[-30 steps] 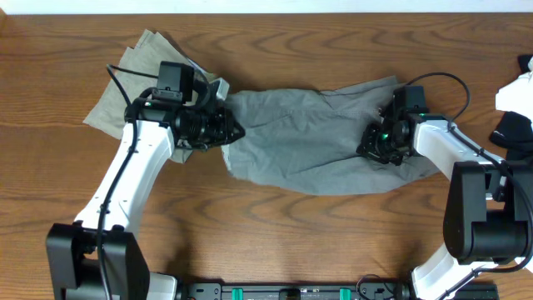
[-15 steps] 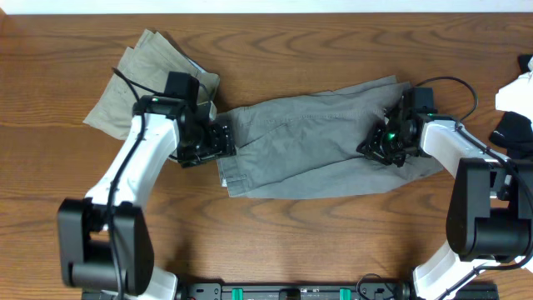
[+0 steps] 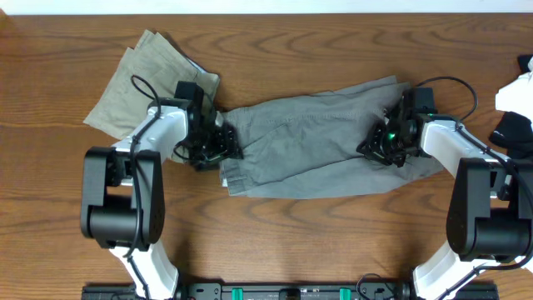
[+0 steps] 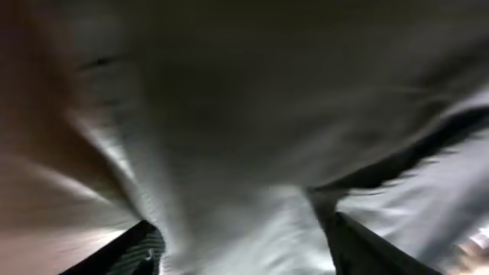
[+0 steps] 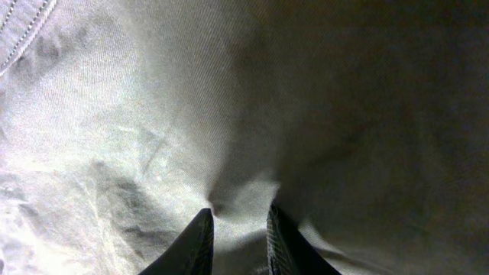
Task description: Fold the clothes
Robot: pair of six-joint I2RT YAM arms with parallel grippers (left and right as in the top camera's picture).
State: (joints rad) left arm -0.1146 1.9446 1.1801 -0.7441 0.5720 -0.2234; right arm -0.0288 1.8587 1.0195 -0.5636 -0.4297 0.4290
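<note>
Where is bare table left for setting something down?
Bare table lies along the near side in front of the grey shorts and in a strip behind them. Crowded: the khaki garment far left, dark and white items at the right edge.

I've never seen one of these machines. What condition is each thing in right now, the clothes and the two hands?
Grey shorts: spread out lengthwise, rumpled, not folded.
Khaki garment: lying flat beside the shorts.
Left hand: open, fingers apart over the shorts; view blurred.
Right hand: shut, pinching a fold of the shorts.
Dark cloth: bunched at the picture's right edge.
</note>
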